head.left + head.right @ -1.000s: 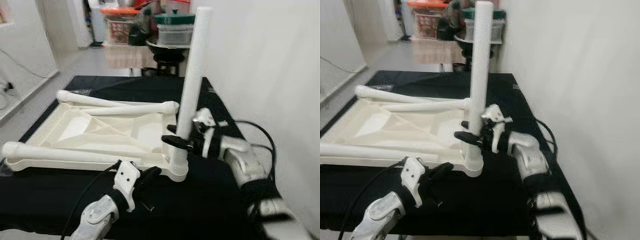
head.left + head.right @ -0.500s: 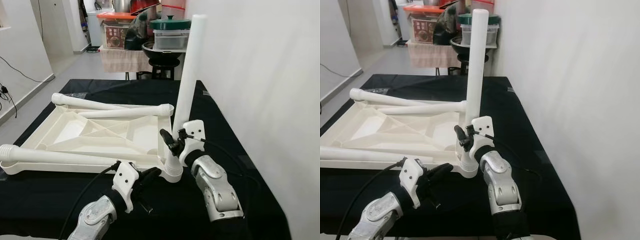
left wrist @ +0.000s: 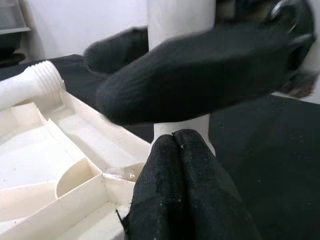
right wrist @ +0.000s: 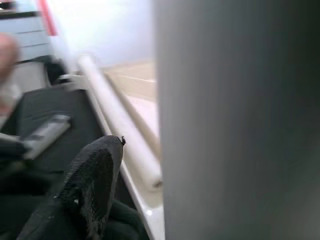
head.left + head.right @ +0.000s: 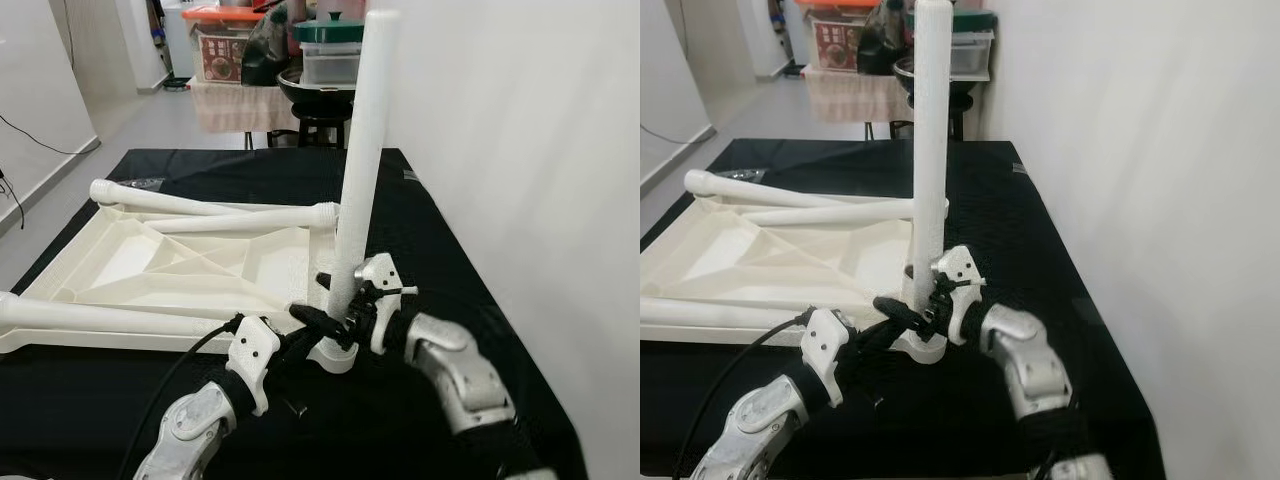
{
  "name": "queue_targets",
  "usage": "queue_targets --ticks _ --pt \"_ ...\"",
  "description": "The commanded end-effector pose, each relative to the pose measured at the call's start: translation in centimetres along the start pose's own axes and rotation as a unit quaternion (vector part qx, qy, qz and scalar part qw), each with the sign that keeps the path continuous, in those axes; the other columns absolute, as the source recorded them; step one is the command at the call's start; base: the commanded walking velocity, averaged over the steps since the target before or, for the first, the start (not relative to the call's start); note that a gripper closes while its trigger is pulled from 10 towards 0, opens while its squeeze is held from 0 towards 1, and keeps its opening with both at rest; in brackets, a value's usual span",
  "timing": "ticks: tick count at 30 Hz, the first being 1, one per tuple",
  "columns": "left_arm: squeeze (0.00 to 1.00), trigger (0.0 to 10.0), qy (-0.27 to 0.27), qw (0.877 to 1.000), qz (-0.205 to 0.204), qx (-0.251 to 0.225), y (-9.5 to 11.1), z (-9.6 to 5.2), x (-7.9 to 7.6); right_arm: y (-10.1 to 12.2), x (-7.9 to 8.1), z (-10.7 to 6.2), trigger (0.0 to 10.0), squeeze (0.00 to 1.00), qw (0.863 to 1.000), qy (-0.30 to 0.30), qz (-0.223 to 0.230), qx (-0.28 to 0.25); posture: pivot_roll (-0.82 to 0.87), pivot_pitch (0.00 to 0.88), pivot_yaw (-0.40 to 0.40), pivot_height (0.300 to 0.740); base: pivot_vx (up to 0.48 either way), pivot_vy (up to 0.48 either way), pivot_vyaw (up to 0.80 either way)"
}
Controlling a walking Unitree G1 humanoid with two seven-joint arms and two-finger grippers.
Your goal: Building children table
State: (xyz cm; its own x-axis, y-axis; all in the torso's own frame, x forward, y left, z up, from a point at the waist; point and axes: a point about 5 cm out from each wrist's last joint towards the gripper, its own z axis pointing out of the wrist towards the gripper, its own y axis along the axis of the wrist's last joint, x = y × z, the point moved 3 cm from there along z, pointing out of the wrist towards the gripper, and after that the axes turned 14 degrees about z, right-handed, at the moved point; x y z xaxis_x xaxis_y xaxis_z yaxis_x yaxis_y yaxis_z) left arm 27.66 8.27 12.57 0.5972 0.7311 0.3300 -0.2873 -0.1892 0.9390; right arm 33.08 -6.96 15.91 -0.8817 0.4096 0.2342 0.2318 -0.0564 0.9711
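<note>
Looking down on a black surface (image 5: 440, 240) carrying a white plastic tabletop (image 5: 150, 262), lying upside down with its ribbed underside facing up. Finding an upright leg (image 5: 356, 170) standing in the tabletop's near right corner socket, rising tall and leaning slightly toward the white wall (image 5: 520, 150) on the right. Reaching in from the right with the right claw (image 5: 340, 298) and holding it open around the upright leg low down, just above the socket collar, with a black finger showing on each side of the tube. In the right wrist view, facing the leg's pale side (image 4: 230, 120) at very close range, with one black finger (image 4: 92, 180) beside it. Bringing the left claw (image 5: 310, 335) up from the near edge to the base of the same leg, black fingertips touching or nearly touching the collar; this claw is closed, its two fingers together in the left wrist view. Noting three loose legs lying on the tabletop: a far leg (image 5: 170, 200) and a second leg (image 5: 250, 220) crossing near the far edge, and a near leg (image 5: 100, 318) lying along the near edge. Trailing a black cable (image 5: 180, 370) along the left arm.
</note>
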Motion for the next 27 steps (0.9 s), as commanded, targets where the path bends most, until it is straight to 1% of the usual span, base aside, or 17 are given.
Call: queue_targets --ticks 1,2,3,5,6,7,8,14,17,18,19,20,21,23,25,26,27 --pt "0.00 10.0 0.001 1.000 0.000 0.002 -0.2 0.1 -0.2 0.4 -0.3 0.2 10.0 0.00 0.999 0.045 -0.002 0.010 0.02 0.000 -0.064 0.740 0.000 0.000 0.00" --pt "0.00 10.0 0.001 1.000 0.000 0.002 -0.2 0.1 -0.2 0.4 -0.3 0.2 10.0 0.00 0.999 0.045 -0.002 0.010 0.02 0.000 -0.064 0.740 0.000 0.000 0.00" --pt "0.00 10.0 0.002 1.000 0.001 0.002 -0.3 0.2 -0.1 1.7 -2.2 -0.2 10.0 0.00 0.999 0.045 0.003 0.015 0.02 0.000 -0.065 0.740 0.000 0.000 0.00" --pt "0.00 10.0 0.002 1.000 0.001 0.002 -0.3 0.2 -0.1 1.7 -2.2 -0.2 10.0 0.00 0.999 0.045 0.003 0.015 0.02 0.000 -0.065 0.740 0.000 0.000 0.00" --pt "0.00 10.0 0.002 1.000 0.001 0.002 -0.3 0.3 -0.1 2.1 -2.7 -0.3 10.0 0.00 0.999 0.040 0.004 0.014 0.02 0.000 -0.065 0.740 0.000 0.000 0.00" --pt "0.00 10.0 0.002 1.000 0.001 0.002 -0.3 0.3 -0.1 2.1 -2.7 -0.3 10.0 0.00 0.999 0.040 0.004 0.014 0.02 0.000 -0.065 0.740 0.000 0.000 0.00" --pt "0.00 10.0 0.002 1.000 0.001 0.003 -0.3 0.3 -0.1 2.7 -3.3 -0.5 0.0 0.00 0.999 0.041 0.008 0.014 0.03 0.000 -0.069 0.740 0.000 0.000 0.00" --pt "0.00 10.0 0.003 1.000 0.001 0.003 -0.3 0.4 -0.1 3.8 -3.9 -1.1 0.0 0.00 0.999 0.049 0.010 0.016 0.02 0.000 -0.069 0.740 0.000 0.000 0.00" --pt "0.00 10.0 0.004 1.000 0.001 0.002 -0.3 0.4 -0.1 3.7 -4.1 -1.3 0.0 0.00 0.999 0.041 0.006 0.015 0.02 0.000 -0.067 0.740 0.000 0.000 0.00" --pt "0.00 10.0 0.004 1.000 0.002 0.002 -0.2 0.4 -0.1 3.3 -4.2 -1.6 0.0 0.00 1.000 0.025 -0.002 0.015 0.02 0.000 -0.067 0.740 0.000 0.000 0.00" --pt "0.00 10.0 0.004 1.000 0.002 0.002 -0.2 0.4 -0.1 3.3 -4.2 -1.6 0.0 0.00 1.000 0.025 -0.002 0.015 0.02 0.000 -0.067 0.740 0.000 0.000 0.00" --pt "0.00 10.0 0.005 1.000 0.002 0.001 -0.1 0.4 -0.1 2.8 -4.5 -2.0 0.0 0.00 1.000 0.000 -0.011 0.015 0.02 0.000 -0.062 0.740 0.000 0.000 0.00" --pt "0.00 10.0 0.005 1.000 0.002 0.001 -0.1 0.4 -0.1 2.8 -4.5 -2.0 0.0 0.00 1.000 0.000 -0.011 0.015 0.02 0.000 -0.062 0.740 0.000 0.000 0.00" --pt "0.00 10.0 0.005 1.000 0.002 0.000 0.0 0.2 0.0 1.6 -4.8 -2.9 0.0 0.00 0.999 -0.049 -0.017 0.011 0.01 0.000 -0.060 0.740 0.000 0.000 0.00" --pt "0.00 10.0 0.005 1.000 0.002 0.000 0.0 0.2 0.0 1.6 -4.8 -2.9 0.0 0.00 0.999 -0.049 -0.017 0.011 0.01 0.000 -0.060 0.740 0.000 0.000 0.00" --pt "0.00 10.0 0.004 1.000 0.003 -0.001 0.1 -0.1 0.2 -0.1 -6.0 -2.6 0.0 0.00 0.957 -0.285 0.017 -0.048 0.00 0.000 -0.051 0.740 0.000 0.000 0.00" --pt "0.00 10.0 0.004 1.000 0.003 -0.001 0.1 -0.1 0.2 -0.1 -6.0 -2.6 0.0 0.00 0.957 -0.285 0.017 -0.048 0.00 0.000 -0.051 0.740 0.000 0.000 0.00"
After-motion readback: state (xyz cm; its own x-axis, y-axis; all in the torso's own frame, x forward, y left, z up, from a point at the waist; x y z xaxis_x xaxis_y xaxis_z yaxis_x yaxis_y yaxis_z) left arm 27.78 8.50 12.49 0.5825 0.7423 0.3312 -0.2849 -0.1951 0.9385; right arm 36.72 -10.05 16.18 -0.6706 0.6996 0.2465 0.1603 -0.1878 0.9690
